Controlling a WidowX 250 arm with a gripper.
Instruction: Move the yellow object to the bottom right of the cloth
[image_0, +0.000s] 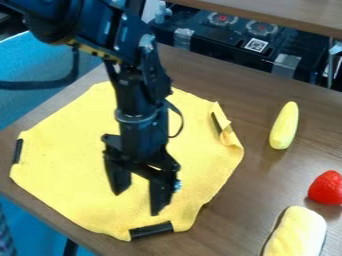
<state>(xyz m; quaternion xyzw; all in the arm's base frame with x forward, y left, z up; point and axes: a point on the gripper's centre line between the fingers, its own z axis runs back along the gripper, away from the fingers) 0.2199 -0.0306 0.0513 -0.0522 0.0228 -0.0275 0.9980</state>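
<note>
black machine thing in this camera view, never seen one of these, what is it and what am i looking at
The machine is a robot arm, coming in from the upper left. At its lower end is a gripper, a two-fingered hand. Its fingers are apart over a yellow cloth, with nothing held between them.

There is one picture, from a fixed camera looking down at a slant on a brown table. Black strips sit at the cloth's edges. To its right lie a slim yellow object, a red object like a strawberry and a chunky pale yellow piece.
</note>
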